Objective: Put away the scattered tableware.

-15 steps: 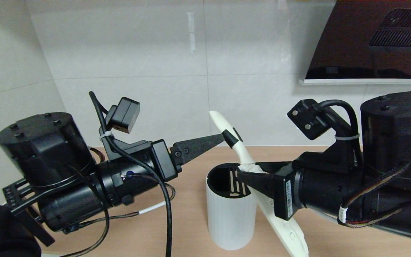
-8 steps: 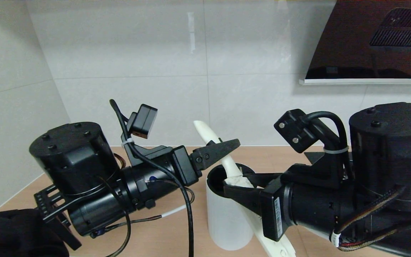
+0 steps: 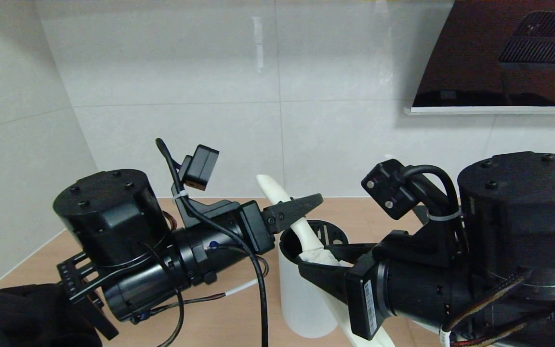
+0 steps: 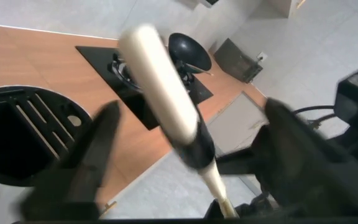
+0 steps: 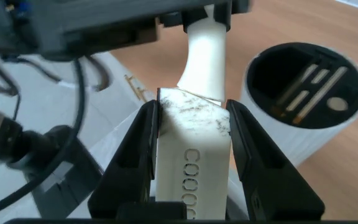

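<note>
A cream utensil [image 3: 270,188] with a black band on its handle slants over the white cylindrical holder [image 3: 301,299], which has a black slotted insert. My right gripper [image 3: 313,258] is shut on the utensil's wide lower part [image 5: 192,143], right beside the holder's rim [image 5: 303,87]. My left gripper [image 3: 309,205] is open, its fingers standing on either side of the handle [image 4: 163,93] without touching it. The holder's insert [image 4: 17,143] shows below the left gripper. The utensil's lower end reaches below my right gripper.
The holder stands on a wooden counter [image 3: 219,327] against a white tiled wall. A dark range hood [image 3: 499,58] hangs at the upper right. A black hob with a dark pan [image 4: 188,53] lies farther along the counter.
My left gripper has started to close on the handle at its black band. Both arms have come closer together, and the utensil has sunk and shifted left over the holder.
</note>
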